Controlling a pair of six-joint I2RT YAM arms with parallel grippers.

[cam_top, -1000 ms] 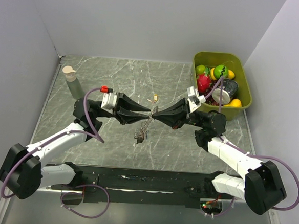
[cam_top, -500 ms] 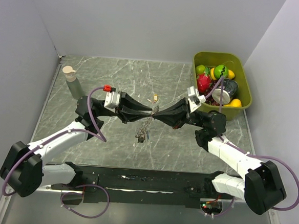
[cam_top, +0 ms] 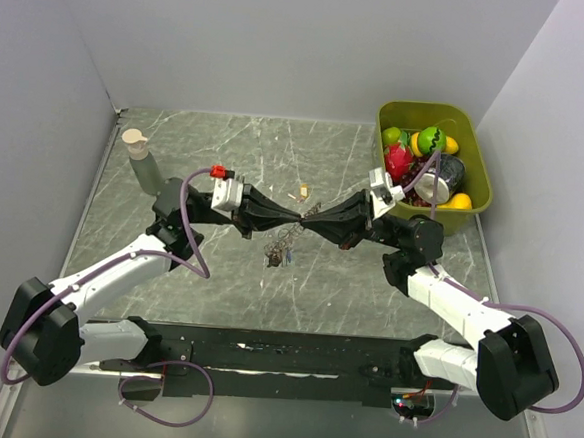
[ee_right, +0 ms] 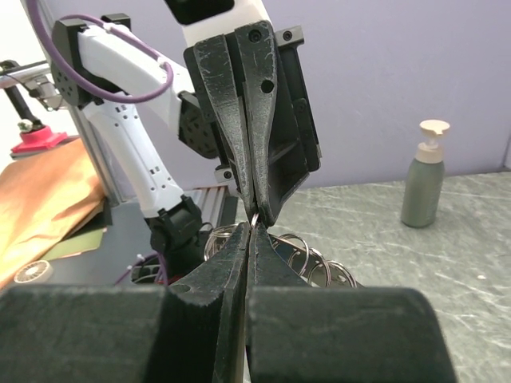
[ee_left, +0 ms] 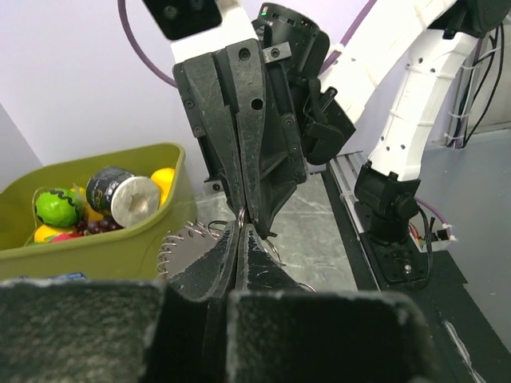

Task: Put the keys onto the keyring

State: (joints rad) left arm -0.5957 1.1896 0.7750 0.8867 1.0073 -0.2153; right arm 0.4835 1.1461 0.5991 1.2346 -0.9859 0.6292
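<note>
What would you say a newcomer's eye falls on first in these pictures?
First, the left gripper and the right gripper meeting tip to tip over the middle of the table. Both are shut and seem to pinch the keyring, whose bunch of small keys dangles just below them. Next come the olive-green bin of bright fruit in the far right corner and the lone pump bottle by the left wall.

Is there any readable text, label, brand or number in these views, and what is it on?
No text is readable in any view.
The can in the green bin: nothing legible on its dark side.
The pump bottle: plain, no label showing.
The keyring: too small to make out any markings.
</note>
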